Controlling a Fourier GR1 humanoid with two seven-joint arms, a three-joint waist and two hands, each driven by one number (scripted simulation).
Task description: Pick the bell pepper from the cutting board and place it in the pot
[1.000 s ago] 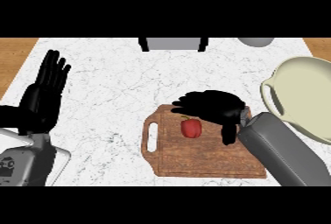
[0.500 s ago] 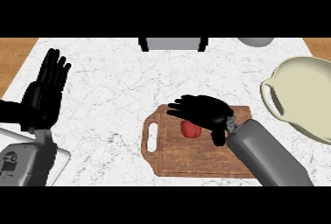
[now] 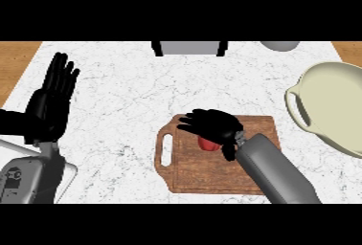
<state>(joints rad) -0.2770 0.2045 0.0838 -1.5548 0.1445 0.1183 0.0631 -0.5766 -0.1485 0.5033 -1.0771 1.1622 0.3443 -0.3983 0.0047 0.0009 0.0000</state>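
Hovering right over the target now: the right hand sits on top of the bell pepper, fingers splayed toward 9 o'clock and arched down, thumb hanging toward 6 o'clock. Only a red sliver of the pepper peeks out beneath the palm, just on the hand's 6 o'clock side, so whether the fingers have actually closed on it cannot be told from here. The pepper lies on the cutting board, in the board's upper half, toward 12 o'clock from its centre. Too little of it shows to call its long axis.

Here's the relation that matters: the pot waits well apart at 3 o'clock from the hand, off the board's right edge, so once the pepper is secured the carry looks like a lift and a sweep toward 3 o'clock. The right arm is clearly the nearer 1 to both pepper and pot.

Over at 9 o'clock, the left hand rests spread and upright near the bench edge, out of the play.
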